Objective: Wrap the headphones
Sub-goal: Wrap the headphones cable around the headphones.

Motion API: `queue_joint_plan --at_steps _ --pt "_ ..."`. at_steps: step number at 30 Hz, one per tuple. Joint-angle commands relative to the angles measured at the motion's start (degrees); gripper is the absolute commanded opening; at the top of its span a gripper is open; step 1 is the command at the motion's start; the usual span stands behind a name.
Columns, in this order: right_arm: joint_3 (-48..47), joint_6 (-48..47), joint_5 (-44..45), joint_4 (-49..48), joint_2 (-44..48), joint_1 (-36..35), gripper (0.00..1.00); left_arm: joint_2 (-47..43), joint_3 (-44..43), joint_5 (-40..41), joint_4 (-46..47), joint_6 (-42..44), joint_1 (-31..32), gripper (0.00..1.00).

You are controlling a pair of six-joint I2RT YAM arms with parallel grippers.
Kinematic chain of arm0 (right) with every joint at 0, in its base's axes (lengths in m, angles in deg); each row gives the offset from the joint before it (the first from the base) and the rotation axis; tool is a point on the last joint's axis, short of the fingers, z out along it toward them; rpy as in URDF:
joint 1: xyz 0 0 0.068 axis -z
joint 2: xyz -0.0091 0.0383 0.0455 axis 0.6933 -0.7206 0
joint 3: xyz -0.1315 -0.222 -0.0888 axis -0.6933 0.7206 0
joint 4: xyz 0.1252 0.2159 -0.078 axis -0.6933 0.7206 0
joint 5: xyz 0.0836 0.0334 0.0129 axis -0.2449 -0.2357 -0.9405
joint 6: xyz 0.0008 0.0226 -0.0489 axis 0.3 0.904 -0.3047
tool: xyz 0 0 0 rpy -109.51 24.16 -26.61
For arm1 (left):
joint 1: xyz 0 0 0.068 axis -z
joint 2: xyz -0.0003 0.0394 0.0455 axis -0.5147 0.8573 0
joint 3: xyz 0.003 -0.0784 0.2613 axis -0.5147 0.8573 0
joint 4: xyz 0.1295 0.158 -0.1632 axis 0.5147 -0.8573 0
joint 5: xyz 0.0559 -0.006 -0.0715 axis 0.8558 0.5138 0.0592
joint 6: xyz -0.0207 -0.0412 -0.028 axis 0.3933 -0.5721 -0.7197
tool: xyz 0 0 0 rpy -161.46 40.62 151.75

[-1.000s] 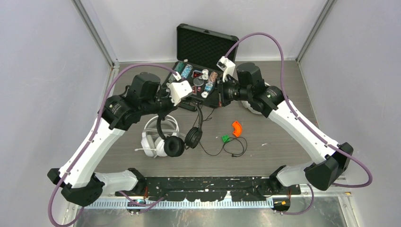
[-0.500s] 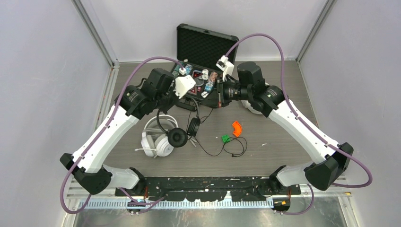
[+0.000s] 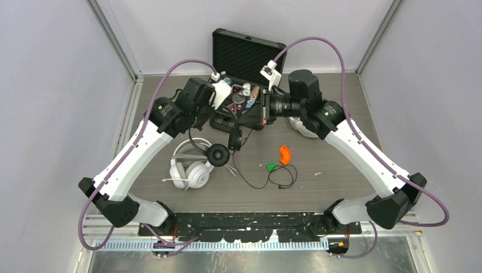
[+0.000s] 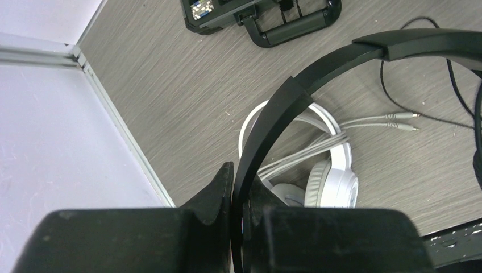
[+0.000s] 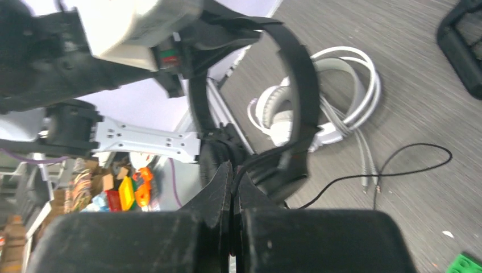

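Note:
The black headphones (image 3: pixel 219 152) hang in the air above the table. My left gripper (image 3: pixel 226 111) is shut on their black headband (image 4: pixel 295 96), and in the left wrist view the gripper (image 4: pixel 241 183) pinches the band edge-on. My right gripper (image 5: pixel 234 177) is shut on the thin black cable (image 5: pixel 398 165) right beside an ear cup (image 5: pixel 284 170), and in the top view it (image 3: pixel 257 112) is just right of the headphones. The cable trails down to the table (image 3: pixel 281 179). One white pair (image 3: pixel 190 168) lies below with its cable coiled through it. Another white pair (image 3: pixel 300 128) is mostly hidden behind my right arm.
An open black case (image 3: pixel 245 57) of poker chips stands at the back, its handle (image 4: pixel 293 25) facing the headphones. An orange piece (image 3: pixel 284 154) and a green piece (image 3: pixel 271 166) lie right of centre. The left wall rail (image 4: pixel 125 142) runs well to the left of my left gripper.
My left arm has moved right and towards the back, carrying the black headphones off the white pair and towards the case. My right gripper has stayed close beside them.

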Motion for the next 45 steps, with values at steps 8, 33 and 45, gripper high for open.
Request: queue_joint_plan --at_steps 8,33,45 --pt "2.45 14.32 -7.5 -22.26 -1.26 -3.93 0.13 3.95 -6.33 9.49 0.2 -12.16 -0.19 0.0" --pt "4.54 -3.44 12.53 -22.07 -3.78 -16.49 0.14 2.64 -9.13 18.01 11.93 -31.34 -4.09 0.0" --pt "15.49 -18.86 24.1 -32.66 0.68 -22.78 0.14 1.43 -8.86 16.07 14.08 -35.28 -4.9 0.0"
